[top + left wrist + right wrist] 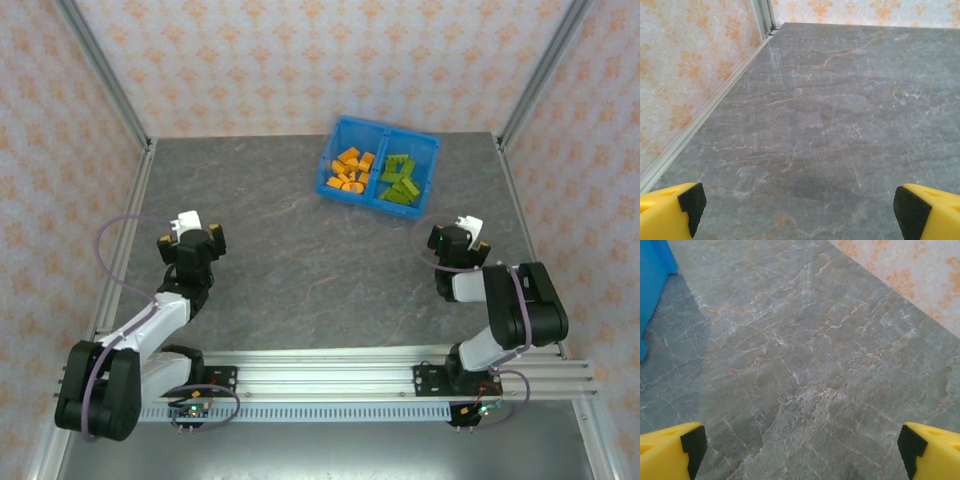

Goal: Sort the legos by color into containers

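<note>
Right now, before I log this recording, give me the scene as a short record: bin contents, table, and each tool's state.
bin: blue, two compartments, at the far side of the table
left compartment: orange legos
right compartment: green legos
left tool: open, holding nothing, over bare table
right tool: open, holding nothing, just to the right of the bin
sorting: every visible lego lies in the bin, colours apart
</note>
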You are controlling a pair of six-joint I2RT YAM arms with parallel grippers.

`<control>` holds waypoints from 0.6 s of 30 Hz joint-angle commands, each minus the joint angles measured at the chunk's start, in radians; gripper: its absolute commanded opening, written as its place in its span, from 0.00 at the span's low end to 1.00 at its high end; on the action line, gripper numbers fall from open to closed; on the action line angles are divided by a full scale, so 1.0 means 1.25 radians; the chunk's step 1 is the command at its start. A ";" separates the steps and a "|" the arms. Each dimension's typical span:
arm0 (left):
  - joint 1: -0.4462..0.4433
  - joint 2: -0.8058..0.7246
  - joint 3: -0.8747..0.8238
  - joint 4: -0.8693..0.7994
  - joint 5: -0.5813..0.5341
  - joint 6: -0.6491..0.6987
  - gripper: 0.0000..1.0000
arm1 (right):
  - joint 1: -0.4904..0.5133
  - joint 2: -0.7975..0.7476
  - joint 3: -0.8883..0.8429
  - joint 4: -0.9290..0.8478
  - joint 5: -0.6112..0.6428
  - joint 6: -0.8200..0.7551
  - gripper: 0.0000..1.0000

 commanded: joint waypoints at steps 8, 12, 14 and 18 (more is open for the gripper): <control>0.073 0.300 0.086 0.226 0.245 0.050 1.00 | -0.004 -0.020 0.029 0.049 -0.054 -0.016 0.99; 0.071 0.320 0.050 0.303 0.279 0.066 1.00 | -0.004 -0.018 0.031 0.049 -0.057 -0.019 0.99; 0.070 0.319 0.052 0.301 0.279 0.067 1.00 | -0.004 -0.020 0.031 0.045 -0.058 -0.016 0.99; 0.066 0.322 0.051 0.306 0.271 0.071 1.00 | -0.004 -0.019 0.031 0.047 -0.057 -0.018 0.99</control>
